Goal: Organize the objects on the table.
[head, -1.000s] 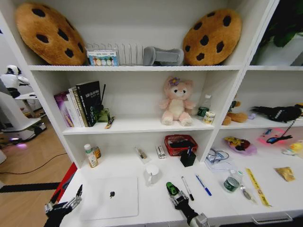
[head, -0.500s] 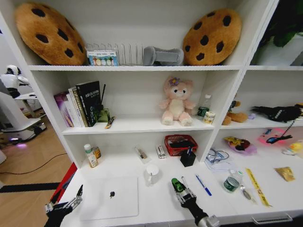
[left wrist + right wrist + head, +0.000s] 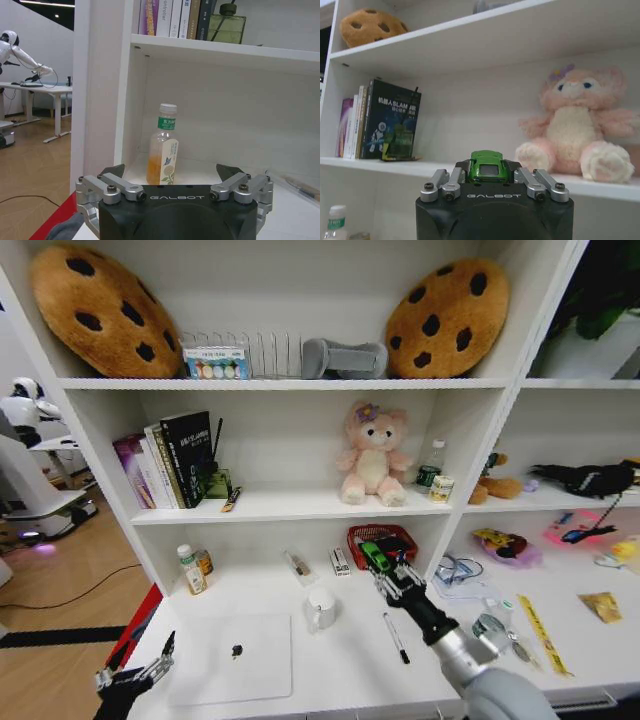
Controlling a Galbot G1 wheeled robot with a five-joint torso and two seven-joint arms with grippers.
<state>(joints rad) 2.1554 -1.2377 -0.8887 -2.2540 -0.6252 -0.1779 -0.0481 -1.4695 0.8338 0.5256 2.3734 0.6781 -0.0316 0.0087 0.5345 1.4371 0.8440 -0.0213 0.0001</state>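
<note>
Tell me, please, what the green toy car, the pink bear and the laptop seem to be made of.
The green toy car, held in the right tool, looks like glossy painted metal or hard plastic: it reflects light sharply. The pink bear looks like soft plush fabric, with fuzzy edges. The laptop looks like matte silver metal, probably aluminium: its lid is smooth and evenly pale.

Bare table point(image 3: 345, 665) before white mug point(image 3: 321, 607), red basket point(image 3: 380, 544) off behind to the right, black pen point(image 3: 396, 638) alongside

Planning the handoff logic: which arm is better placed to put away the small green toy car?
Right. The right gripper already holds the small green toy car, raised near the shelves; the open left gripper hangs at the desk's left corner.
</note>
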